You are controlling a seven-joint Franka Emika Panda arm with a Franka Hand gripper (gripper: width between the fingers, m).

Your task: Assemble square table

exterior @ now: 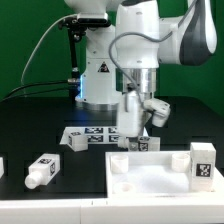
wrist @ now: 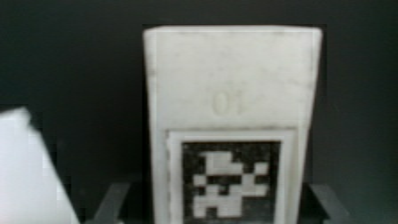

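The gripper (exterior: pixel 138 112) pinches a white leg (wrist: pixel 231 80), its black-and-white tag sticker (wrist: pixel 231 172) cut off at the frame edge (faint embossed characters are unreadable).

Behind the slab (exterior: pixel 150 186), the marker board (exterior: pixel 86 137)

Exterior view: the black bench (exterior: pixel 30 125) carried the marker board (exterior: pixel 95 133), a flat white strip printed with black tags, lying mid-surface. A green backdrop (exterior: pixel 25 40) closed the scene behind, crossed by a dark cable (exterior: pixel 42 52). Wrist view: the bench (wrist: pixel 71 60) appeared uniformly dark.
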